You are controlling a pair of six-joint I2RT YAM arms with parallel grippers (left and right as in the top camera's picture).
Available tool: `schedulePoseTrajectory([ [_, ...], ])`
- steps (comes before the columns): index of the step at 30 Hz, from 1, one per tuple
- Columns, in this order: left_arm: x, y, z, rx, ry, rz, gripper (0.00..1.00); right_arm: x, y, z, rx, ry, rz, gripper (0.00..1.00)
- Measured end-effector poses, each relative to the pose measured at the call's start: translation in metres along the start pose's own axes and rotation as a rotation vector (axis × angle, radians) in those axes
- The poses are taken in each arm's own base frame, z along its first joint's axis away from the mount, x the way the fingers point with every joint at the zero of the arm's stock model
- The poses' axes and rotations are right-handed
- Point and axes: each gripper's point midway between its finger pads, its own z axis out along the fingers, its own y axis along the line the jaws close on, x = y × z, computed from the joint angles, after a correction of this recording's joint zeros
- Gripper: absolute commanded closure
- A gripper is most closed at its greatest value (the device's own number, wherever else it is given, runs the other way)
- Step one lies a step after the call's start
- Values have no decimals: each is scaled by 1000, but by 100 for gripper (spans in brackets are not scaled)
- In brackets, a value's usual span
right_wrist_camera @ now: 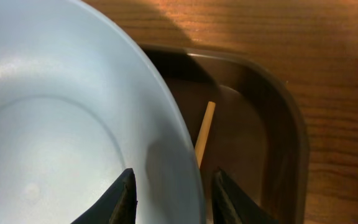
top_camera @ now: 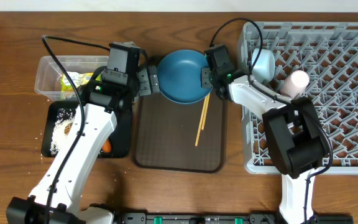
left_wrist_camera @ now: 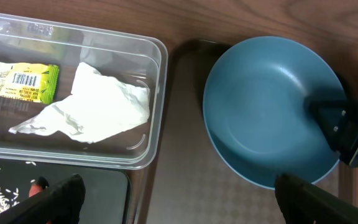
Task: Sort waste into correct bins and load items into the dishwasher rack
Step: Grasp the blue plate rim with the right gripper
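Right up close, the big blue plate [right_wrist_camera: 55, 124] is filling most of my right wrist view. My right gripper [right_wrist_camera: 174, 199] is part open around its rim, with one finger inside and one outside. From above, the plate is sitting at the far end of the brown tray [top_camera: 166, 149], between my two arms. Thin wooden chopsticks [top_camera: 202, 118] are lying on that tray, just beside the plate. My left gripper [left_wrist_camera: 179, 199] is hanging wide open near the plate's other side, holding nothing. The yellow-green wrapper [left_wrist_camera: 27, 81] and the white napkin [left_wrist_camera: 98, 106] are lying in the clear tub [left_wrist_camera: 159, 68]. Some white rice [top_camera: 61, 127] and an orange carrot stick [top_camera: 107, 147] are lying in the black tray [top_camera: 123, 130]. The light blue cup [top_camera: 263, 62] and the pink cup [top_camera: 296, 82] are sitting in the grey rack [top_camera: 334, 124], which is standing on the worktop [top_camera: 5, 143].
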Motion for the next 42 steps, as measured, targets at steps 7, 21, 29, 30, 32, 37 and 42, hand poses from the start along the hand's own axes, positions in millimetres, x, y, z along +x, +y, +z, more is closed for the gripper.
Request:
schedulePoseTrajectory([
  [7,0,0,0,0,0,0,2,1,2,1,-11,4,2,71],
  [21,0,0,0,0,0,0,2,4,6,3,-18,12,-2,75],
  [29,0,0,0,0,0,0,2,6,6,2,-18,18,-1,74],
  [30,0,0,0,0,0,0,2,7,6,2,-17,19,-2,74],
  [32,0,0,0,0,0,0,2,7,6,2,-17,21,-1,73],
  [37,0,0,0,0,0,0,2,8,6,2,-16,24,1,69],
  [42,0,0,0,0,0,0,2,8,7,2,-17,24,0,70],
])
